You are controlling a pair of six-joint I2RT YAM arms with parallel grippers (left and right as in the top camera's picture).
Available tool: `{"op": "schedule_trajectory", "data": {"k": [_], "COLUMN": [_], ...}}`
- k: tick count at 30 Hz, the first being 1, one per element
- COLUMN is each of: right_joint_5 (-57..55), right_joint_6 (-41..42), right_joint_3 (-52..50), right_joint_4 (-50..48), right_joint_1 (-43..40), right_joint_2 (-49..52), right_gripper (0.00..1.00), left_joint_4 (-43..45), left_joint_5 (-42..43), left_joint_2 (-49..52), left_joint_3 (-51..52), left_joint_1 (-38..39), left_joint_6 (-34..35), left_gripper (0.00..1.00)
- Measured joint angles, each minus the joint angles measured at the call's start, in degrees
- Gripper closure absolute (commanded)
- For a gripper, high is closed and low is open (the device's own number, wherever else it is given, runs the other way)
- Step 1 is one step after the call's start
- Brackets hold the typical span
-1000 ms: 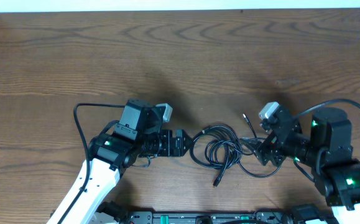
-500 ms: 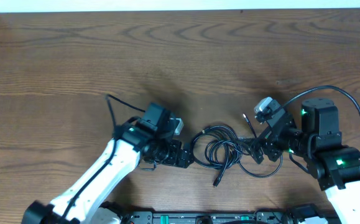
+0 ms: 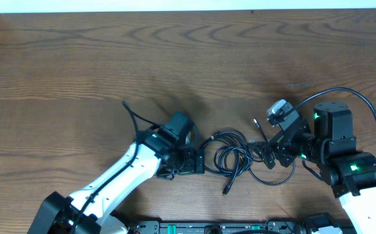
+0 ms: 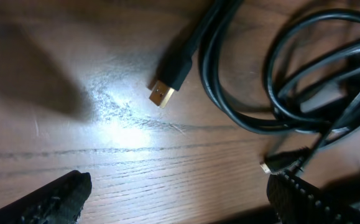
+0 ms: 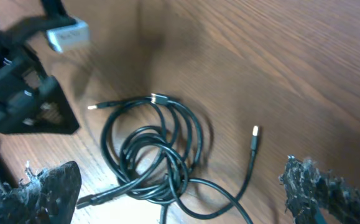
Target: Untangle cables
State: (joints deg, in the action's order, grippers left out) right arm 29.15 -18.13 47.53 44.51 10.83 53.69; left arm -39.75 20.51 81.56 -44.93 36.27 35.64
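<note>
Left claw (image 3: 199, 162): released. We see its jaws spread wide and low over the bench (image 3: 77, 65), with nothing between them.
Just ahead of the left claw: a gold-tipped plug (image 4: 162, 94) lies flat on the wood, apart from both fingers.
Ahead and to its right side: the cables (image 4: 279, 93), black loops crossing one another.
Right claw (image 3: 269, 157): released. We see its jaws wide apart and gripping nothing.
Ahead of the right claw: the cables (image 5: 155, 155) lie in a loose coil, with one strand trailing back toward the gap between the jaws.
Between the two claws: the whole tangle (image 3: 230, 156) rests on the bench.
</note>
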Motion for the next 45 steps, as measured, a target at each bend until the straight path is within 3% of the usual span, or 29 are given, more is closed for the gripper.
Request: {"op": "schedule_trajectory", "data": {"k": [11,27,32,33,45], "right_joint_5": [2.6,2.6,2.7,2.7,2.8], "right_joint_6": [1.5,4.8,5.2,5.2,5.2], "right_joint_3": [0.0,0.0,0.0,0.0,0.0], "right_joint_4": [-0.5,-2.0,-1.9,-1.9,-2.3], "right_joint_1": [0.0,0.0,0.0,0.0,0.0], "right_joint_2": [0.0,0.0,0.0,0.0,0.0], "right_gripper": [0.01,0.01,0.01,0.01,0.01], "left_joint_4": [10.2,10.5,10.8,10.9,4.6], "left_joint_5": [-5.2,-17.4,-18.8,-19.1,-20.4], "left_joint_2": [3.6,10.9,12.7,12.9,13.7], "left_joint_3": [0.0,-1.4,-2.8,-2.9,-3.5], "left_joint_1": [7.5,12.0,12.0,12.0,15.7], "left_joint_6": [13.4,31.1,32.7,32.7,31.8], "left_gripper": [0.05,0.05,0.36,0.38,0.37]}}
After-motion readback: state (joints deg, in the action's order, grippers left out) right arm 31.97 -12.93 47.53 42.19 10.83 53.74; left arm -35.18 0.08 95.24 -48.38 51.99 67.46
